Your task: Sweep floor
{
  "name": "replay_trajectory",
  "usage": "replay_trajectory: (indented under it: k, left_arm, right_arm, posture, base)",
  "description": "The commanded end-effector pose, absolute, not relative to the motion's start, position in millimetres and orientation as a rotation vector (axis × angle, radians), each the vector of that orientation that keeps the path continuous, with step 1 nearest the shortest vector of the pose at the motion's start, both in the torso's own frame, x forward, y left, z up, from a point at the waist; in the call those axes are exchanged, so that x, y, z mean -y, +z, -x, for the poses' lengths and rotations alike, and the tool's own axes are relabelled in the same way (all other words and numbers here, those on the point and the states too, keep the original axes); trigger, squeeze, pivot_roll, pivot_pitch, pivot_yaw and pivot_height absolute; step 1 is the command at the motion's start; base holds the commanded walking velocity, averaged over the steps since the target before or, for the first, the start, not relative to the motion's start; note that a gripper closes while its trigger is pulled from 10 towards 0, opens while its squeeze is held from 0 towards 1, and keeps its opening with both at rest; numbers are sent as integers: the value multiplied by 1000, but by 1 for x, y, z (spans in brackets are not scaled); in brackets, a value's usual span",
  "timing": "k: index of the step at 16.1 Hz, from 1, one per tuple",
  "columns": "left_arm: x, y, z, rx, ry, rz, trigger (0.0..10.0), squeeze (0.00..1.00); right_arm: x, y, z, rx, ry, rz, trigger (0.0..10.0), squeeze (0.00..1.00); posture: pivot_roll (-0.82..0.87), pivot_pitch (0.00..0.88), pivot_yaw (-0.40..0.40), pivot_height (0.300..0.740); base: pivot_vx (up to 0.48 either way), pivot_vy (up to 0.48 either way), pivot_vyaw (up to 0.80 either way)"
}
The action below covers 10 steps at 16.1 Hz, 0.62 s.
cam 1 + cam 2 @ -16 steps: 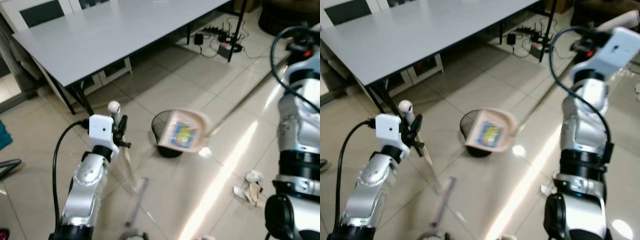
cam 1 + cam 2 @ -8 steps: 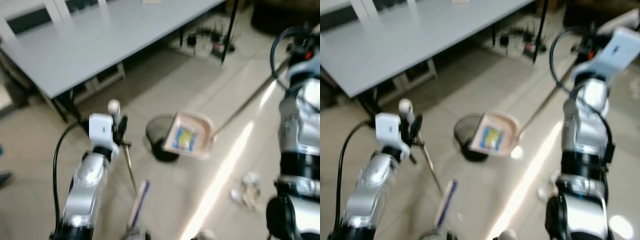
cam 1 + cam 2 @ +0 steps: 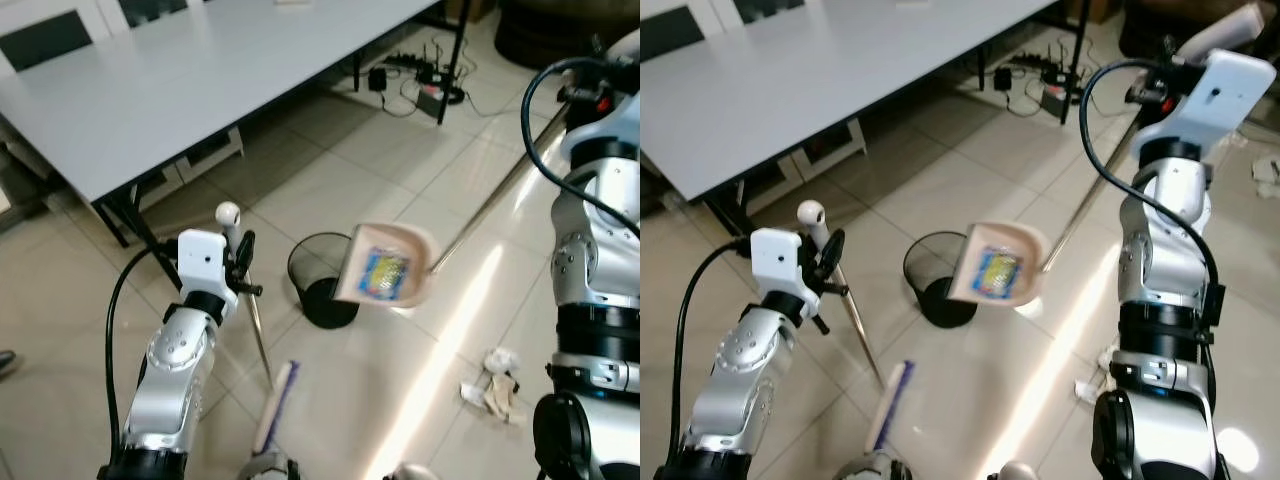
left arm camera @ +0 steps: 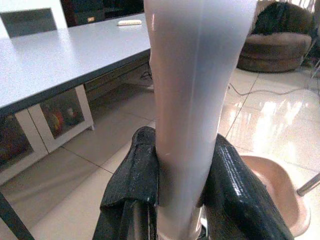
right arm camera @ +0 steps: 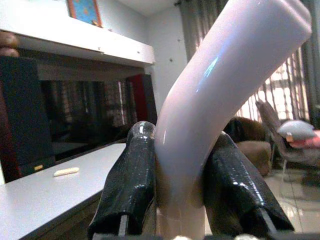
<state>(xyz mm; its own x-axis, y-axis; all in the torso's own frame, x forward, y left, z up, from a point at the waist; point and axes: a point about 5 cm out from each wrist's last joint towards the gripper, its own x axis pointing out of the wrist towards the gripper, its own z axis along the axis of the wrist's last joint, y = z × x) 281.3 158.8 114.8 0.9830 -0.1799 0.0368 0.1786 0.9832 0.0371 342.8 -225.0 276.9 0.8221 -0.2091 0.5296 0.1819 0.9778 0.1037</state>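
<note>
Over the last second our right gripper [image 5: 172,200], clamped on the dustpan handle [image 5: 220,95], has tipped the dustpan [image 3: 385,268] beside the black bin [image 3: 322,281] (emptying looks under way), while our left gripper [image 4: 180,195] stays closed around the broom handle [image 4: 192,95], bristles on the floor. Crumpled litter [image 3: 495,378] near our right leg awaits sweeping, with the table [image 3: 180,80] close ahead.
</note>
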Motion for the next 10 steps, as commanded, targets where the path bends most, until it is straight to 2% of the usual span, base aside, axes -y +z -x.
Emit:
replay_trajectory:
  k: [1,10]
  left_arm:
    - [-164,124,-284,76,-172,-62,10000,0]
    - [-164,125,-287,83,-173,-63,10000,0]
  right_arm:
    - [209,297,-339,698,-138,-57,10000,0]
    - [185,293,-336,810,-17,116,10000,0]
  posture:
    - [-14,93,62,740]
    - [-9,84,64,740]
  base:
    - [311,0,0]
    - [308,0,0]
